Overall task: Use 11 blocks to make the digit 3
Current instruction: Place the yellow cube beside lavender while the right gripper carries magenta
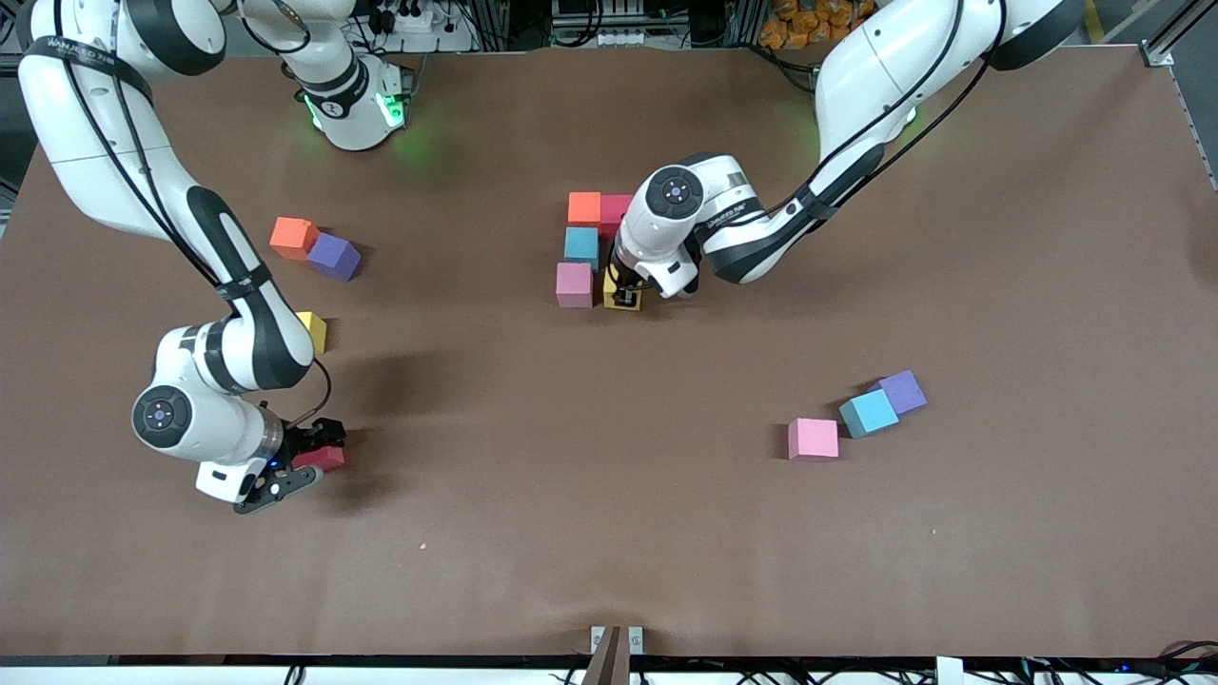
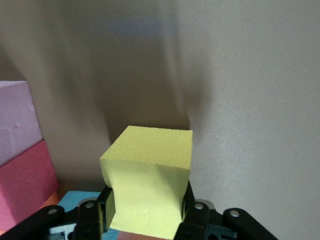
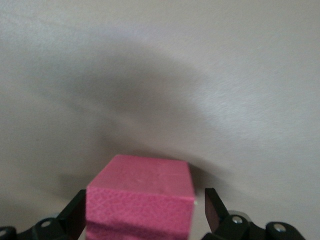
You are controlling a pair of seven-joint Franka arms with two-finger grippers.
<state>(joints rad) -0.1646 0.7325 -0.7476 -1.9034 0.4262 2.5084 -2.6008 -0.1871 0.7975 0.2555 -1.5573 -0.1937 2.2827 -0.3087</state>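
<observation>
Left gripper (image 1: 624, 297) of mine is clamped on a yellow block (image 2: 150, 182), low beside the pink block (image 1: 574, 283) of the half-built digit 3 (image 1: 590, 247) mid-table. Its foam dents under my fingers (image 2: 190, 212), so I judge it light and soft; flat opposite faces suit it. My right gripper (image 1: 309, 457) straddles a red block (image 3: 142, 200) with fingers spread, toward the right arm's end.
</observation>
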